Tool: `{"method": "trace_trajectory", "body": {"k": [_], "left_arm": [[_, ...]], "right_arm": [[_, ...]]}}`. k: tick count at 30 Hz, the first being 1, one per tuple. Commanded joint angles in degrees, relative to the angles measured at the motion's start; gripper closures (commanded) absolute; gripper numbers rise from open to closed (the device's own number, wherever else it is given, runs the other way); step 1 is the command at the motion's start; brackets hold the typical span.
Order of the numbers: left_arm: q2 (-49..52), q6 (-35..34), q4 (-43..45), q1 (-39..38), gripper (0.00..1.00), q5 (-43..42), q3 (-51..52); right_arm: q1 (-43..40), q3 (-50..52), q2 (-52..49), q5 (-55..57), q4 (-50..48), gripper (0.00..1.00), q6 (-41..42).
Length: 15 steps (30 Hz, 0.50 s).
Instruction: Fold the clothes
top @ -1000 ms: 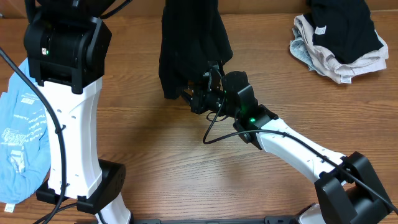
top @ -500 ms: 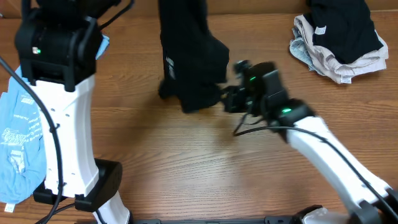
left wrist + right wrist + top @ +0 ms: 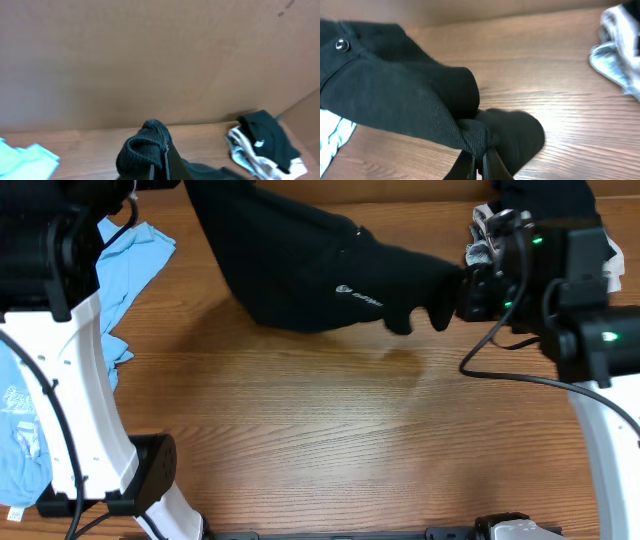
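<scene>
While both hands grip it, the black garment (image 3: 320,270) stretches over the wood-grain surface (image 3: 300,430), from the left hand (image 3: 159,169) at 11 o'clock to the right hand (image 3: 480,161) at 2 o'clock. Each is clenched on a bunched fold. Blue clothing (image 3: 125,250) crowds the 9 o'clock edge and a mixed pile (image 3: 255,145) sits at 1 o'clock. Bare wood lies toward 6 o'clock, and a brown wall (image 3: 150,60) backs the surface.

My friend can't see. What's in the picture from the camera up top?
A black garment is stretched across a wooden table, its right end pinched in the right pincer. At the left lies light blue clothing, and a pile of clothes sits top right, partly hidden by the arm.
</scene>
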<state>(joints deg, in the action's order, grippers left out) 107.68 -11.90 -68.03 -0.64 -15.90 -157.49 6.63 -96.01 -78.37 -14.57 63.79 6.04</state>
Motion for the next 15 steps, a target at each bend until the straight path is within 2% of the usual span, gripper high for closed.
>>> {"method": "trace_trajectory", "body": {"k": [1,7,15], "left_arm": [[-7.4,6.0,0.6,0.1,0.96,4.7,-1.5],[-15.9,7.2,0.5,0.1,0.96,9.6,-1.5],[-21.2,8.3,-2.2,0.1,0.96,18.0,-1.5]], "right_arm": [[-1.6,-7.0,1.2,1.0,2.0,0.96,-2.2],[-1.6,-15.9,1.3,1.0,8.3,0.96,-3.5],[-1.6,-21.5,1.6,1.1,17.9,0.96,-3.2]]}}
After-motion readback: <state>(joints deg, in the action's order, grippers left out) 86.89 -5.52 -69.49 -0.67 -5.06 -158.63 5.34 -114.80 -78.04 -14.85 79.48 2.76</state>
